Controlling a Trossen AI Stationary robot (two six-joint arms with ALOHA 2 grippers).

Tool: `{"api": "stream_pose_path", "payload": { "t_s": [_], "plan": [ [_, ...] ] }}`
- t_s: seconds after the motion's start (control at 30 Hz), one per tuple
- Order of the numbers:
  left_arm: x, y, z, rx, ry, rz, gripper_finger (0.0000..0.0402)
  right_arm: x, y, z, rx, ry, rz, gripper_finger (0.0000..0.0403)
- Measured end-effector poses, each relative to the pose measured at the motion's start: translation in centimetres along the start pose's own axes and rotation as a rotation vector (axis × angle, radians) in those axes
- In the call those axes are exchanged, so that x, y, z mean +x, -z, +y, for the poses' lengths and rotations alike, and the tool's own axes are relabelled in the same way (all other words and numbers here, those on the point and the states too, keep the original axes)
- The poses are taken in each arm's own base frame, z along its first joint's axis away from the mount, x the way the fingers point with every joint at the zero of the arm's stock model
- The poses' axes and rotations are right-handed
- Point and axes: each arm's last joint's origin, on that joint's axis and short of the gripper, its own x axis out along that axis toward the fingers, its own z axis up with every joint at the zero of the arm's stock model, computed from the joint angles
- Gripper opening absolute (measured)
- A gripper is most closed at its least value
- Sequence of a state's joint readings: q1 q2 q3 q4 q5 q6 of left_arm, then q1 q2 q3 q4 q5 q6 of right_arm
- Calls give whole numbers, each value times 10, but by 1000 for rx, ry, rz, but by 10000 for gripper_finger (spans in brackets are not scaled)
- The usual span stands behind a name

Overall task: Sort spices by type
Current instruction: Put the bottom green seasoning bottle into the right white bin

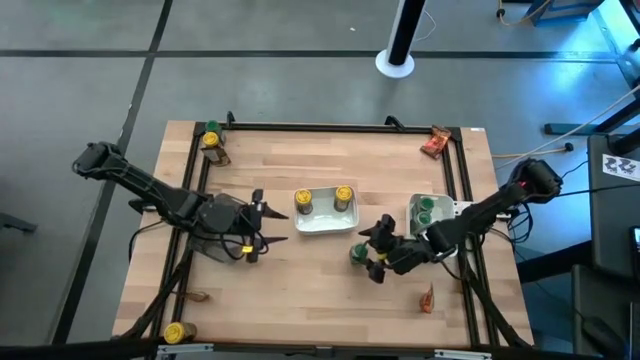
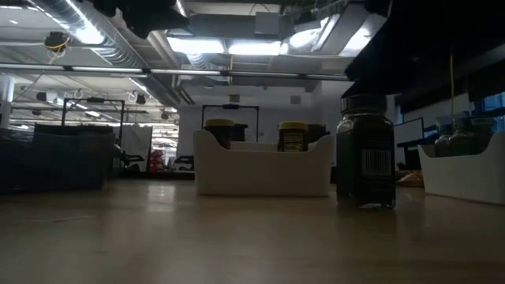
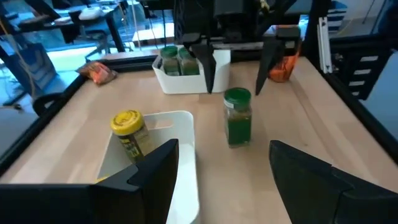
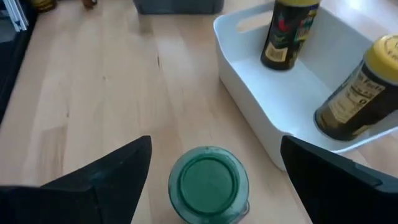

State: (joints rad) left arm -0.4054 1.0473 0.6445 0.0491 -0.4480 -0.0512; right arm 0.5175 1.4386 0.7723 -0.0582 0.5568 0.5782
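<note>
A green-lidded spice jar (image 1: pixel 358 253) (image 4: pixel 208 180) stands upright on the wooden table. My right gripper (image 1: pixel 376 250) (image 4: pixel 216 142) is open just above it, one finger on each side, touching nothing. My left gripper (image 1: pixel 254 226) (image 3: pixel 224 150) is open over the table left of the middle white tray (image 1: pixel 322 222) and faces the same jar (image 3: pixel 237 118). Two yellow-lidded jars (image 1: pixel 303 200) (image 1: pixel 343 195) stand in that tray. Green-lidded jars (image 1: pixel 427 212) stand in the right white tray (image 1: pixel 446 205).
Red-orange packets lie at the far right corner (image 1: pixel 435 142) and near the front right (image 1: pixel 427 298). A jar (image 1: pixel 211 140) stands at the far left corner, a yellow-lidded jar (image 1: pixel 175 332) at the near left corner. A grey bin (image 1: pixel 212 245) sits under my left arm.
</note>
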Motion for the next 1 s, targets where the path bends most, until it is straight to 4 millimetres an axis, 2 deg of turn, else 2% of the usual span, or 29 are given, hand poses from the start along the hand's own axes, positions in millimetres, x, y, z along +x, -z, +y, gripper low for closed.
{"api": "stream_pose_path", "payload": {
  "t_s": [0.3, 0.67, 0.8, 1.0],
  "plan": [
    [-2, -1, -5, -3, 24, -14, 233, 12, 12, 1, -24, 26, 54, 357],
    [0, -24, 8, 75, -47, -228, 233, 20, 20, 3, -2, 9, 105, 354],
    [2, -22, 10, 76, -54, -201, 233, 20, 19, 4, 1, 8, 90, 323],
    [2, -21, 10, 68, -54, -193, 233, 20, 19, 3, -5, 15, 92, 243]
  ]
}}
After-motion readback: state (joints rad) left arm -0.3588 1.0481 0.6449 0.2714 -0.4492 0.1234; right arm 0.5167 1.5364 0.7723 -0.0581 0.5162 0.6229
